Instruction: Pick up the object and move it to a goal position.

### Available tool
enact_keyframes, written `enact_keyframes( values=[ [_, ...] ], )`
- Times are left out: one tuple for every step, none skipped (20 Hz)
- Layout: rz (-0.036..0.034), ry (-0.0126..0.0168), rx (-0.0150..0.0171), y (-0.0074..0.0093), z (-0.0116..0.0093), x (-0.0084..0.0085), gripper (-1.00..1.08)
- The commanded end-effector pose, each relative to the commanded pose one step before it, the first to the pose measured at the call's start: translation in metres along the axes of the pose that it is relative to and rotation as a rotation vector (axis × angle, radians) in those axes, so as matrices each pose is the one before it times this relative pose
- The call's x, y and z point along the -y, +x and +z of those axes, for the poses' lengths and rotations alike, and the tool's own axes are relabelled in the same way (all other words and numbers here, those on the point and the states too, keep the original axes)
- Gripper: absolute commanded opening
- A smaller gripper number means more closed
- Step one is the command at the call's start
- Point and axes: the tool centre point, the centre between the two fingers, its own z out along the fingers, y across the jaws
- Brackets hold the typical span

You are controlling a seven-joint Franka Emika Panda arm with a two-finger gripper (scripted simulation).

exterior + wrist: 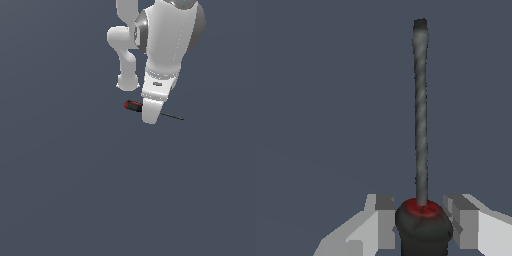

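Straddling the handle end of the tool, the white two-fingered gripper point(423, 220) sits low over the flat slate-grey surface point(75, 190), its jaws parted and not yet pressed in. Wrist view: each grey-padded fingertip point(385, 220) stands just beside the handle, one on either side, a thin gap showing between pad and handle on both sides. Between them lies the small screwdriver with a red-and-black handle and thin dark metal shaft point(421, 125); the red collar and the black grip are directly between the pads, and the shaft runs straight out ahead of the gripper, away from the fingers, ending in a slightly wider dark tip. Exterior view: the gripper point(151, 117) hides the middle of the screwdriver point(133, 105); the handle sticks out on one side of the fingers, toward the exterior view's left, and the shaft on the other, toward the exterior view's right. Whether the tool rests on the surface cannot be told. Above the gripper rises the bulky white arm point(167, 35).
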Motion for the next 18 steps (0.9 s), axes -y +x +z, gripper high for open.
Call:
enact_keyframes(
  values=[
    [0.00013, 0.00000, -0.00029, 0.01219, -0.02613, 0.01221, -1.00],
    [-0.00001, 0.00011, -0.00048, 0.00460, -0.00977, 0.00428, -1.00],
    [0.00000, 0.00000, 0.00000, 0.00462, -0.00937, 0.00413, -1.00],
    [0.00010, 0.00008, -0.00047, 0.00426, -0.00911, 0.00387, -1.00],
    [0.00000, 0.00000, 0.00000, 0.00428, -0.00858, 0.00369, -1.00],
    [0.00020, 0.00006, -0.00044, 0.00381, -0.00817, 0.00335, -1.00],
    [0.00000, 0.00000, 0.00000, 0.00379, -0.00746, 0.00313, -1.00],
    [0.00040, 0.00004, -0.00056, 0.00311, -0.00700, 0.00269, -1.00],
    [0.00000, 0.00000, 0.00000, 0.00323, -0.00624, 0.00253, -1.00],
    [0.00035, 0.00000, -0.00034, 0.00266, -0.00575, 0.00214, -1.00],
    [0.00000, 0.00000, 0.00000, 0.00268, -0.00506, 0.00198, -1.00],
    [0.00038, -0.00001, -0.00030, 0.00211, -0.00460, 0.00160, -1.00],
    [0.00000, 0.00000, 0.00000, 0.00214, -0.00394, 0.00148, -1.00],
    [0.00040, -0.00002, -0.00027, 0.00157, -0.00348, 0.00112, -1.00],
    [0.00000, 0.00000, 0.00000, 0.00159, -0.00285, 0.00102, -1.00],
    [0.00000, 0.00000, 0.00000, 0.00131, -0.00232, 0.00082, -1.00],
    [0.00042, -0.00002, -0.00024, 0.00072, -0.00189, 0.00049, -1.00],
    [0.00000, 0.00000, 0.00000, 0.00073, -0.00127, 0.00044, -1.00]
  ],
)
